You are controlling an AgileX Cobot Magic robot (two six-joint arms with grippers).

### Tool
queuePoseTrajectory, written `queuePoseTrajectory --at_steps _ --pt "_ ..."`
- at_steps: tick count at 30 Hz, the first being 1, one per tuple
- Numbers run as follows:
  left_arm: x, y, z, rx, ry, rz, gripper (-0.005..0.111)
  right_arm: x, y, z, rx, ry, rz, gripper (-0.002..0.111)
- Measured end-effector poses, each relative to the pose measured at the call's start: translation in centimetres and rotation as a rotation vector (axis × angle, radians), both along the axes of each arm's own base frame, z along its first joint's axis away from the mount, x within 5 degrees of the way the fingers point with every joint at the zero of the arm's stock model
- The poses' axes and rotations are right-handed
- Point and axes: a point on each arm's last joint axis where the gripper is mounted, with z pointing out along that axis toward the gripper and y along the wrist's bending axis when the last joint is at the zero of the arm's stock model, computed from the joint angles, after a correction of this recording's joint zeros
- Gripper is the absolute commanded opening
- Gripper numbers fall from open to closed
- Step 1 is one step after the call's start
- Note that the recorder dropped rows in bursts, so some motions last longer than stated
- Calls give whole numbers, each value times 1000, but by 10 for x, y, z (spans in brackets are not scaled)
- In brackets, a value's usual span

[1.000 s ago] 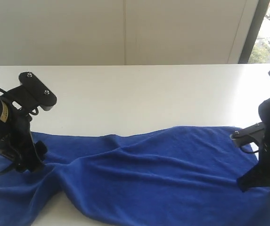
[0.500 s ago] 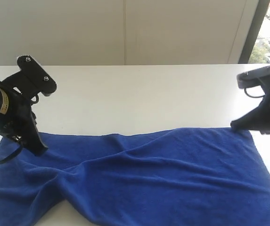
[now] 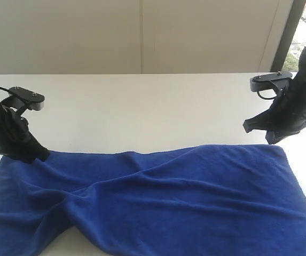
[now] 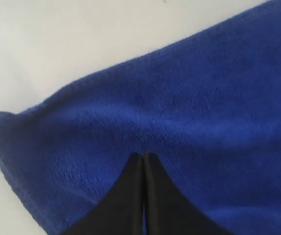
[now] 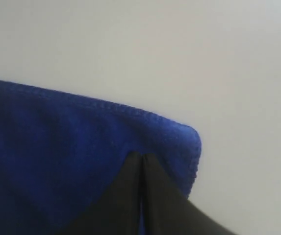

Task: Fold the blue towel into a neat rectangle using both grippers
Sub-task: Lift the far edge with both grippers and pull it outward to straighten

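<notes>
Rumpled blue towel (image 3: 158, 202) spread on the worktop (image 3: 142, 106). The closed left tool (image 4: 143, 155) touches its far-left corner, and the closed right tool (image 5: 141, 155) hangs just above its far-right corner.

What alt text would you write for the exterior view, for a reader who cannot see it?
A rumpled blue towel lies across a white table. The left gripper, jaws shut, meets its far left corner; the right gripper, also shut, is by the far right corner.

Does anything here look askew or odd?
Yes. The blue towel is not flat: a twisted ridge of folds crosses its left part, and its near edge there is drawn inward, baring the table.
</notes>
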Motion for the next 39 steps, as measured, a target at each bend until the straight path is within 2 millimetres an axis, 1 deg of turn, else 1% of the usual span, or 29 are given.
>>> queuePoseTrajectory --at_steps 6,9,11,13,17,20,21,25,32,35,36,39 --pt "14 7 -17 5 2 -9 0 5 -3 -28 6 63 19 0" --pt "18 7 -27 17 -2 -13 0 7 -3 -38 5 77 23 0" --pt "21 8 -35 30 -7 -21 0 8 -4 -38 -3 74 29 0" --pt "24 7 -38 32 -17 -20 0 9 -5 -39 -11 75 26 0" --pt "33 7 -40 36 -53 -20 0 12 -11 -41 -36 47 -38 0" --pt "39 6 -41 38 -65 -22 0 14 -19 -41 -52 15 -87 0" --pt "42 6 -40 39 -75 -24 0 15 -24 -42 -63 2 -96 0" --pt "48 5 -39 44 -85 -30 0 16 -29 -42 -69 -7 -106 0" --pt "58 4 -34 45 -100 -35 0 16 -30 -42 -78 -14 -100 0" --pt "62 3 -19 45 -131 -41 0 17 -30 -38 -72 -38 -107 0" --pt "62 3 -13 43 -145 -41 0 17 -30 -34 -68 -54 -111 0" --pt "62 3 14 33 -213 -39 0 17 -30 -14 -69 -118 -114 0"
